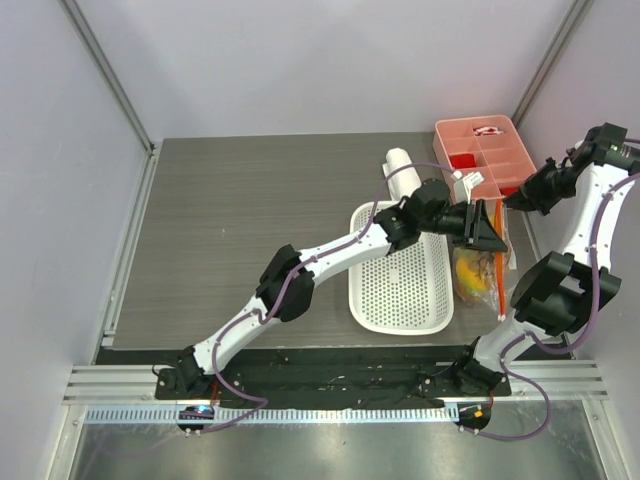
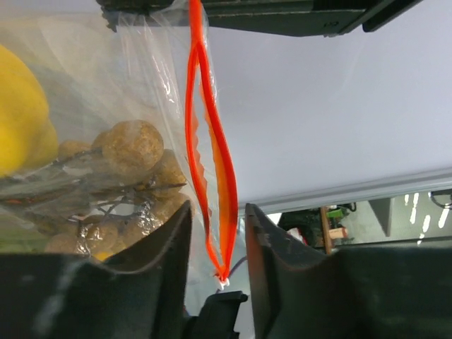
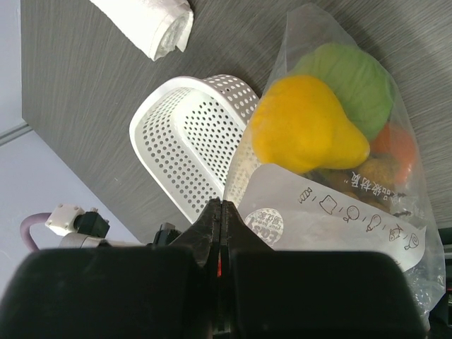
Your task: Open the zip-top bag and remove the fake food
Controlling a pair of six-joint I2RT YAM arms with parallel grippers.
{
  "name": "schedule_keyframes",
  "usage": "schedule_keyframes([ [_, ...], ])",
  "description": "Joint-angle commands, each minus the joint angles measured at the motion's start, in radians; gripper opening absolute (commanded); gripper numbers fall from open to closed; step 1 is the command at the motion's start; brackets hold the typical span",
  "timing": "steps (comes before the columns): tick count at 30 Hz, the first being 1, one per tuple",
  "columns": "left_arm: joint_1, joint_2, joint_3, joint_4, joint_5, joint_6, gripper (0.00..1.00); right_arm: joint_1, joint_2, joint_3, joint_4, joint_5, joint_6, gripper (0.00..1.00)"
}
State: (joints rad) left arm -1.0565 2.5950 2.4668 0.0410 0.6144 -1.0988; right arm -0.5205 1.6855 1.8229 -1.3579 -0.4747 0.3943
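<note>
Seen from above, the zip-top bag is held over the desk at the 3 o'clock side of the white basket, between the two arms. Its contents blur into a yellow-orange lump there. The right wrist view sorts them out: a yellow fruit, a green fruit at its 1 o'clock and an orange fruit at its 3 o'clock. It also shows the right claw pinched tight on the bag's edge. Only the left wrist view shows the orange zip strip parted into a loop, with brown potatoes at its 9 o'clock. There the left claw is spread, its jaws straddling the strip's lower end.
</note>
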Motion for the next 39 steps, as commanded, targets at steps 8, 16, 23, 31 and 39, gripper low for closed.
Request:
schedule_keyframes([
  [8, 0.027, -0.18, -0.224, 0.091, 0.004, 0.048, 0.48, 0.005, -0.041, 0.022, -0.053, -0.015, -0.017, 0.01],
  [16, 0.023, -0.17, -0.232, 0.158, 0.03, 0.01, 0.46, 0.005, -0.035, 0.021, -0.055, -0.015, -0.015, 0.01],
  [23, 0.032, -0.193, -0.261, 0.165, 0.027, 0.01, 0.41, 0.005, -0.032, 0.024, -0.056, -0.013, -0.018, 0.01],
  [31, 0.035, -0.142, -0.194, 0.164, 0.033, -0.033, 0.42, 0.005, -0.03, 0.026, -0.055, -0.015, -0.018, 0.01],
  [39, 0.029, -0.099, -0.12, 0.112, 0.027, -0.022, 0.29, 0.005, -0.03, 0.024, -0.055, -0.015, -0.017, 0.01],
])
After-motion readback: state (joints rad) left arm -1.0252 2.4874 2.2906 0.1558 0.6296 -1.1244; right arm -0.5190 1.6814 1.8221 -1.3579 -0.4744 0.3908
